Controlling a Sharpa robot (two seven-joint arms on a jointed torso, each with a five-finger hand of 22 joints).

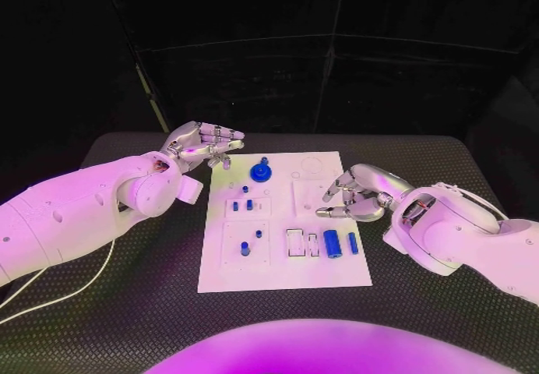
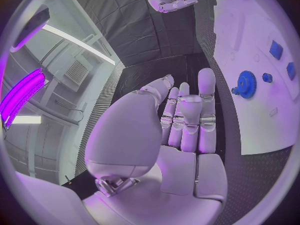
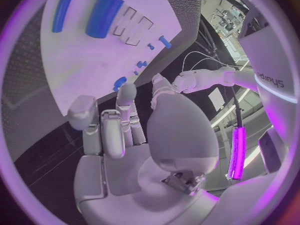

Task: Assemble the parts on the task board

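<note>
1. The white task board (image 1: 283, 269) lies flat in the middle of the black desk (image 1: 449, 312), long side running away from the robot.
2. The left robot hand (image 1: 205, 145) hovers just off the board's far left corner, fingers curled in loosely; the head view looks empty-handed, and the left wrist view shows the fingers side by side with nothing between them. Call it part open, holding nothing.
3. A blue gear (image 1: 262, 171) sits near the board's far edge, just beside that hand but not touching it; it shows again in the left wrist view (image 2: 246, 84).
4. The right robot hand (image 1: 357, 196) hangs at the board's right edge, fingers bent inward over the white plate, holding nothing I can make out.
5. Near the board's front, a fat blue cylinder (image 1: 332, 242) and a slim blue bar (image 1: 353, 244) lie side by side, close to the right hand.
6. Small blue pegs (image 1: 245, 248) stand on the left half.
</note>
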